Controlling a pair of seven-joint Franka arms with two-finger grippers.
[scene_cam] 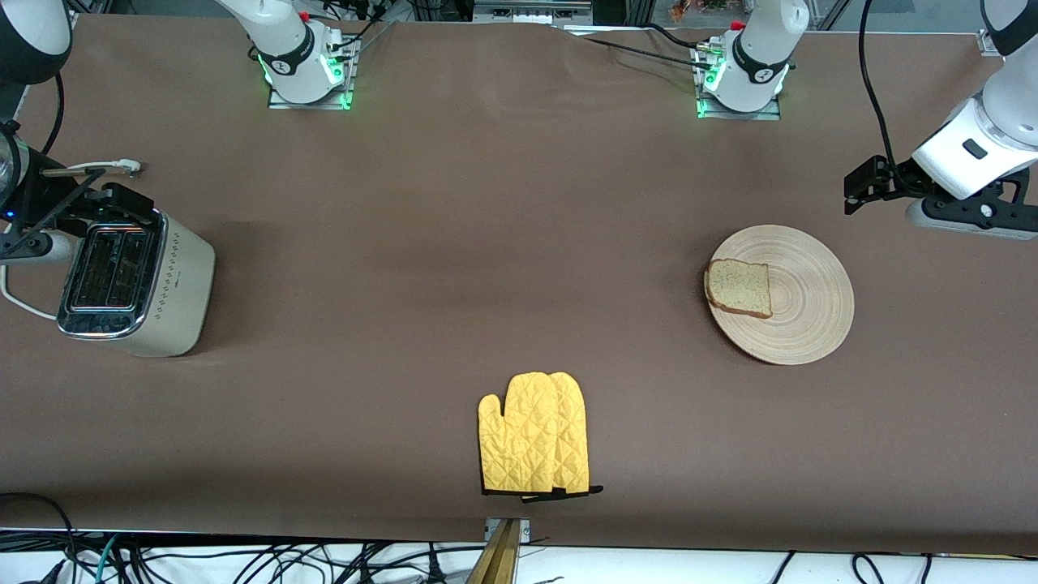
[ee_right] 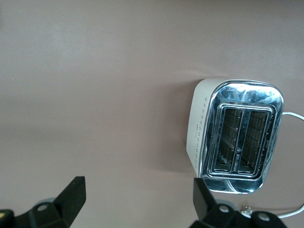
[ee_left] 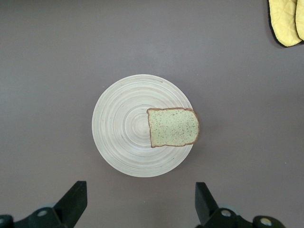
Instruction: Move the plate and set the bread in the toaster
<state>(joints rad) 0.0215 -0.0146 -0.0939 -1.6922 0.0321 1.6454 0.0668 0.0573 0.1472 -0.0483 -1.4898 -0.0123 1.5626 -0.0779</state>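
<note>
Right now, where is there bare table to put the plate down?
The big brown stretch between the toaster and the plate, above the yellow mitts, is bare. It is crowded only by the toaster, where the right gripper hangs. The bread sits on the plate.

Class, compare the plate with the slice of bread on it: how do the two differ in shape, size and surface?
The plate is round; the bread is roughly square. The plate is much wider than the bread, which covers only part of it and overhangs the rim. The plate is pale wood with ring grooves; the bread is speckled with a darker crust. Both lie flat.
</note>
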